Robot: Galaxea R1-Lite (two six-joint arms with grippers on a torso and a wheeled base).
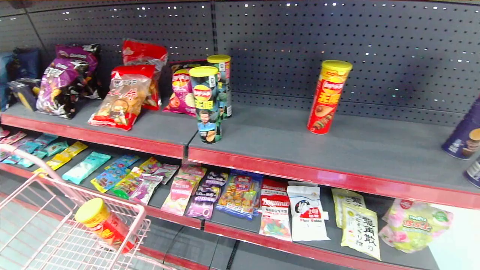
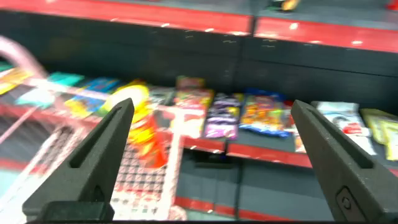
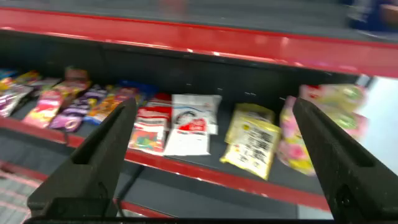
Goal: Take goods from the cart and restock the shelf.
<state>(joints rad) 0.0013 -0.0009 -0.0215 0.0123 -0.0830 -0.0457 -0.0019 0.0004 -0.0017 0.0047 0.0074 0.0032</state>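
Bright light, glare along red shelf (image 1: 326, 176)

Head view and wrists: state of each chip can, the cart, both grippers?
Red shelf can: upright on the upper shelf, lid on.
Dark cans: two, upright, lids on, one behind the other.
Cart can: lying tilted in the cart corner, lid on.
Pink cart: holds that one can where seen.
Left gripper: open, holding nothing.
Right gripper: open, holding nothing.

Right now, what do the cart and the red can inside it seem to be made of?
The cart looks like pink-coated metal wire: thin grid bars. The red can is likely a glossy printed cardboard tube with a yellow plastic lid, though uncertain.
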